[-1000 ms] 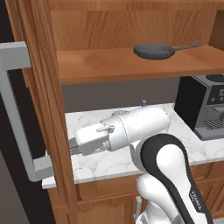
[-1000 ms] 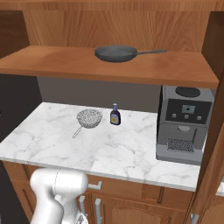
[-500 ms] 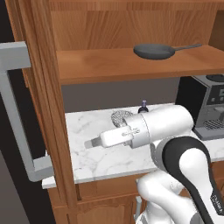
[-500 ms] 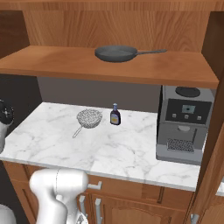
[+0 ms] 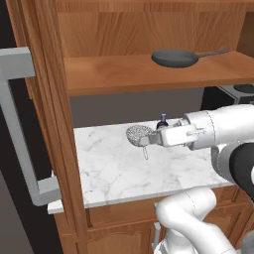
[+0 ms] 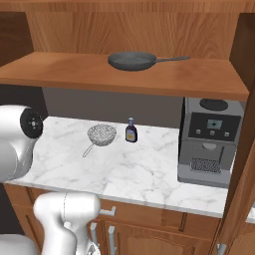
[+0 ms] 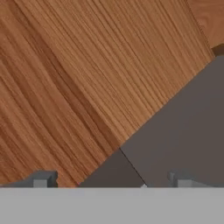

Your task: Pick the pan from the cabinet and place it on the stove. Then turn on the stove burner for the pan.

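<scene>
Left base view: cabinet [image 5: 49, 99] door stands open, grey bar handle at far left. Pan [image 5: 174, 58] sits flat on the cabinet's open shelf, handle running right along the shelf, roughly parallel to its front edge. Same layout in the right base view: pan [image 6: 131, 61] near shelf middle, handle toward the right.

Tool [image 5: 144, 141] hangs low over the marble bench [image 5: 114, 173], pointing left, in front of a small mesh strainer [image 5: 138, 133] and just beside a little bottle [image 5: 162, 122]. It holds nothing. Hand view shows two finger tips [image 7: 41, 179] set wide apart, facing wood grain and grey wall, so I read the jaws as open.

Key relation: pan lies above the tool and a little to the right, one shelf level up. Judged next need: raise the hand and turn it toward the shelf, approaching across the handle's long axis.

Coffee machine [image 6: 209, 142] stands at the bench's right end, well apart.
</scene>
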Robot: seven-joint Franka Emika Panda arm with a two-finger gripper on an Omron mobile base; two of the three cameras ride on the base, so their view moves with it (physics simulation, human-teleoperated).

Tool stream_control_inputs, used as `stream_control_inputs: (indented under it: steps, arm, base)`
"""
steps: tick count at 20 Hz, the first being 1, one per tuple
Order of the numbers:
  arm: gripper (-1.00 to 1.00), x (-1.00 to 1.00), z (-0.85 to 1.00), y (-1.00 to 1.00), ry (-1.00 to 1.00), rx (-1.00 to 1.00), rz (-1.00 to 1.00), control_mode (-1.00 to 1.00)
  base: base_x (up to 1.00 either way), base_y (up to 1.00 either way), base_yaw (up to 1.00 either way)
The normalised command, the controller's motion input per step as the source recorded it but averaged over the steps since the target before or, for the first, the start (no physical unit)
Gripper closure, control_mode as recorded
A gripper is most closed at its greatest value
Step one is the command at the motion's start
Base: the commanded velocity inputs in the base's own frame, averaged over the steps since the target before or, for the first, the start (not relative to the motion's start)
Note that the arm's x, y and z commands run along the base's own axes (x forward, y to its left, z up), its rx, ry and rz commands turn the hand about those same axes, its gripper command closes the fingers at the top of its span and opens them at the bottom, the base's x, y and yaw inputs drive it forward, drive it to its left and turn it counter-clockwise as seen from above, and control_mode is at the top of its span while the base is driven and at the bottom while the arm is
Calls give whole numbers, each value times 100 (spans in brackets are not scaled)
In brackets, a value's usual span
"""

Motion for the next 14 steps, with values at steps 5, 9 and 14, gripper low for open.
stream_control_inputs:
  steps: [5, 9, 14]
  arm:
    - [-100, 0, 31, -78, -1, 3, -21, -100]
    - [-100, 0, 20, -78, 0, 4, -26, -100]
    - [-100, 9, 13, -74, 1, 5, -31, -100]
  base:
    - [0, 0, 0]
    - [0, 0, 0]
    - [0, 0, 0]
